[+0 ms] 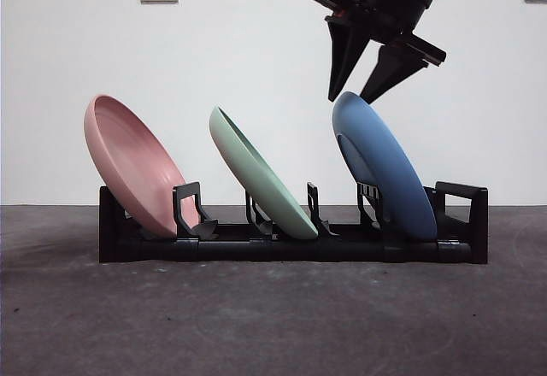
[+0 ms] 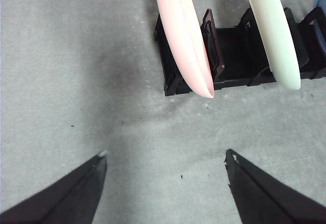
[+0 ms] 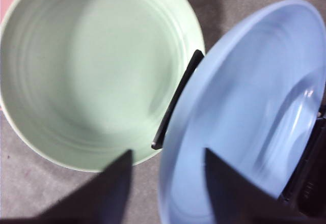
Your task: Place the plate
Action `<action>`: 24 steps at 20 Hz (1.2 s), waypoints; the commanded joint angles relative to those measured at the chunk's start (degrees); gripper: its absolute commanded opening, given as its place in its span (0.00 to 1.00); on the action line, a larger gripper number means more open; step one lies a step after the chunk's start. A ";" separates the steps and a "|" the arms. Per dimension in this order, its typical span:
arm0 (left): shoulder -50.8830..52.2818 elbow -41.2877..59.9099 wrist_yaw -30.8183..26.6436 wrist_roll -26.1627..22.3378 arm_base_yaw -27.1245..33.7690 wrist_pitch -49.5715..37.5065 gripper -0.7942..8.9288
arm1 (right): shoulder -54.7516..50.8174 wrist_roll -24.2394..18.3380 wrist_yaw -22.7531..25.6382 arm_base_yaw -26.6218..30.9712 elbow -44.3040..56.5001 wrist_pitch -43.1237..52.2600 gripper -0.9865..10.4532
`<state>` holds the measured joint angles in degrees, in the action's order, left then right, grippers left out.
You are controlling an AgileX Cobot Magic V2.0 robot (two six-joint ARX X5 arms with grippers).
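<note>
Three plates stand in the black rack point(image 1: 291, 248); the blue plate point(image 1: 385, 167) leans in its end slot. Right gripper point(image 1: 361, 94) hovers spread, empty, astride the rim. Gripping and lifting out the blue plate seem left.

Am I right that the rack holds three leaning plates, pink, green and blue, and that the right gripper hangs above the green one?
Not quite. The right gripper hangs above the blue plate, not the green plate; the front view shows it at the blue rim. The rest stands: the rack holds three leaning plates, the pink plate included.
</note>
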<state>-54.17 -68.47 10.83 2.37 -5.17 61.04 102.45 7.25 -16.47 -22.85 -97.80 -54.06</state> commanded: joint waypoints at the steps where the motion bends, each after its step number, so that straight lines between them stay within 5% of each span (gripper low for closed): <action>1: -0.44 -1.55 0.22 -0.15 -0.15 -0.66 0.47 | 1.05 -0.85 -0.04 -0.50 -1.42 0.22 0.09; 14: -0.44 -1.55 0.22 -0.20 -0.15 -0.61 0.47 | -3.48 -0.68 -6.08 -0.90 -9.42 -7.74 0.09; 19: -0.44 -1.55 0.22 -0.20 -0.15 -0.66 0.47 | -8.74 -3.98 -5.92 -2.34 -14.80 -10.84 0.09; 24: -0.46 -1.55 0.22 -0.17 -0.15 -0.66 0.47 | -15.39 -4.96 5.05 -8.33 -14.25 -10.56 0.09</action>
<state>-54.17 -68.47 10.83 2.37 -5.17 61.04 87.02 3.29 -12.01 -30.63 -110.91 -65.25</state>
